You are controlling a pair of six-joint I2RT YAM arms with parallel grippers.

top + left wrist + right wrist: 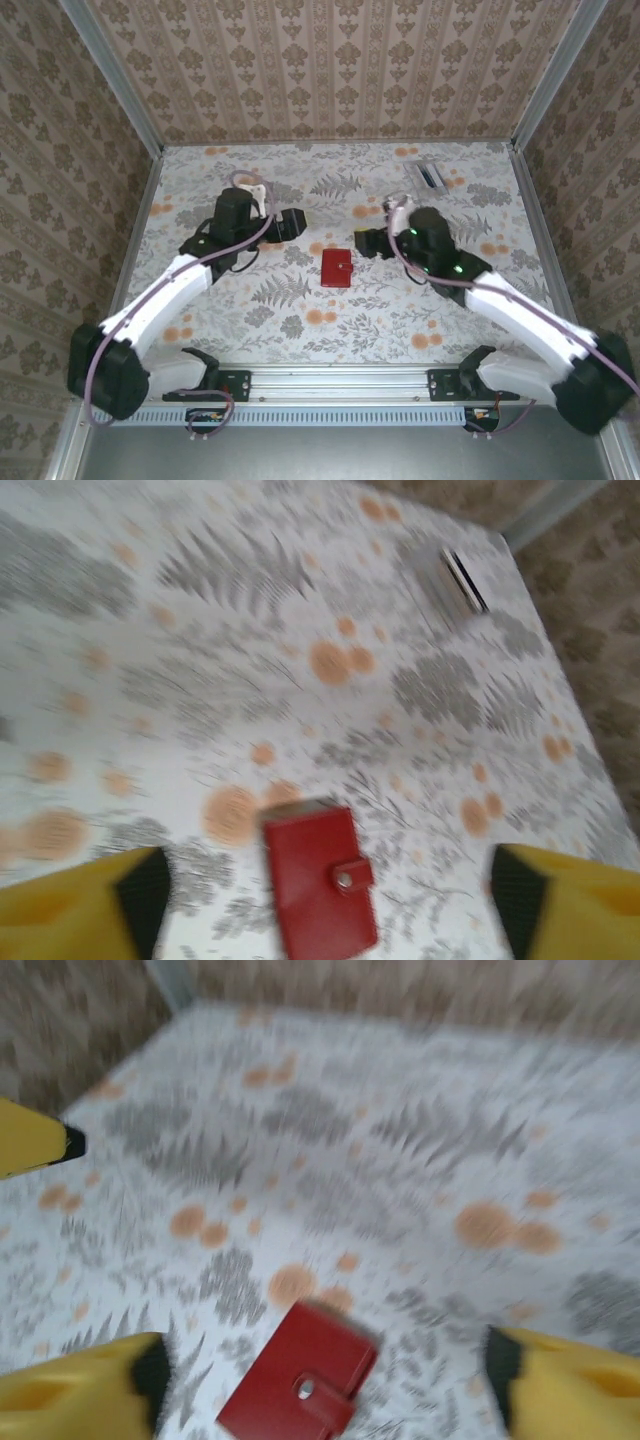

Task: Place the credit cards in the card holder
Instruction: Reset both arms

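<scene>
- Floral-patterned tabletop (pixel 300 320) fills my feed, boxed in by wallpapered walls (pixel 330 70).
- My left gripper (pixel 292 224) hovers just left of and beyond the card holder (pixel 336 268), its yellow fingers (pixel 75 910) spread wide with nothing between them.
- I see the red card holder lying flat on the tabletop, folded closed with its tab snapped down, clear of both grippers.
- My right gripper (pixel 370 241) hovers just right of and beyond the card holder, its jaws wide apart too and empty.
- Well beyond the card holder, to its right, lies a flat grey object (pixel 428 175) with a dark stripe.
</scene>
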